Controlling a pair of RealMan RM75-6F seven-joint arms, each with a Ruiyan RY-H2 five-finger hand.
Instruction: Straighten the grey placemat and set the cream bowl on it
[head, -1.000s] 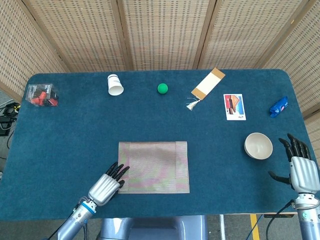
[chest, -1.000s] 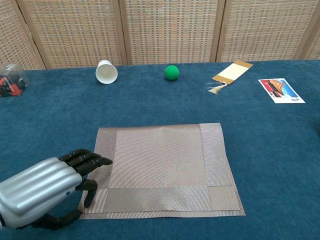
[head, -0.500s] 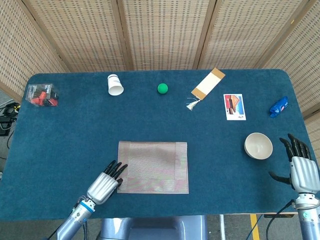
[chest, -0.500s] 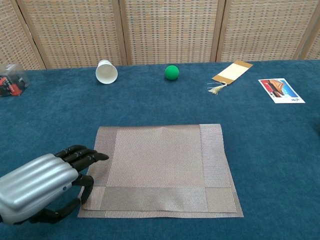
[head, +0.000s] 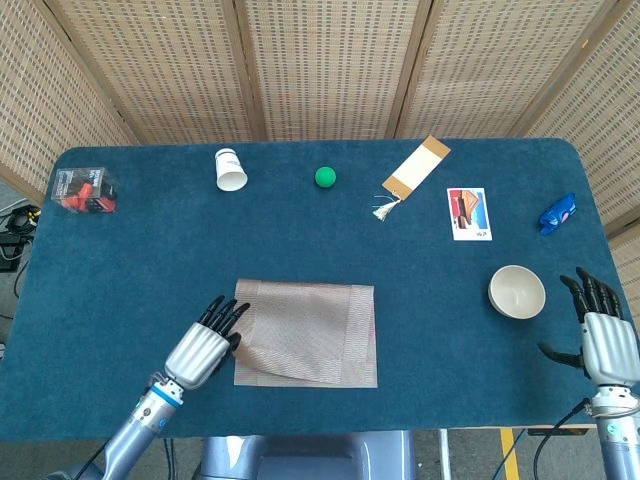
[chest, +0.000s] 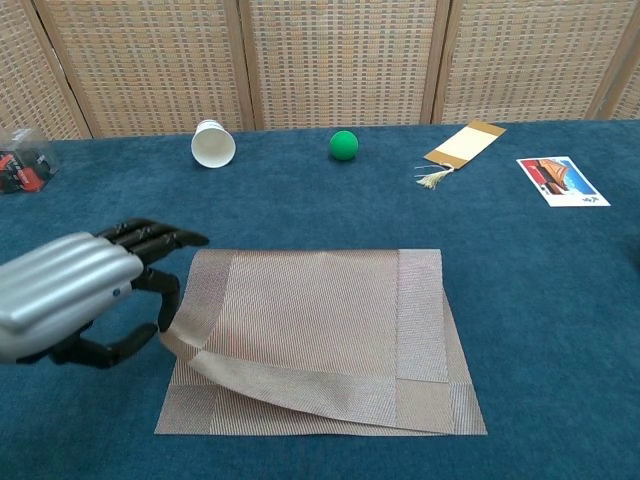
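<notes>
Grey placemat (head: 305, 333) lies near the front-centre of the blue surface (head: 150, 250), w/ two layers: top layer is lifted at its 9 o'clock edge, peeled up and sagging diagonally across the bottom layer, which stays flat. In chest view the raised corner (chest: 178, 335) sits just at the left hand's thumb.

Left hand (head: 203, 345) is at 9 o'clock of the mat; fingers (chest: 150, 236) reach fwd over the mat's left edge, thumb curled under. Looks like it pinches the lifted corner of the mat btwn thumb and fingers, though the contact itself is partly hidden by the palm.

Cream bowl (head: 517, 292) sits upright on the surface at roughly 3 o'clock of the mat, well apart from it, empty inside. Right hand (head: 604, 335) is just beside the bowl at its 4 o'clock, not touching; fingers spread and pointing away from the robot, holding nothing. Seen in head view only.

Along the far side: clear box w/ red contents (head: 84, 189) at far left, white paper cup (head: 230, 169) lying on its side, green ball (head: 325, 177), tasselled bookmark (head: 415, 172), picture card (head: 468, 213), blue wrapper-like item (head: 558, 212) near the right edge.
</notes>
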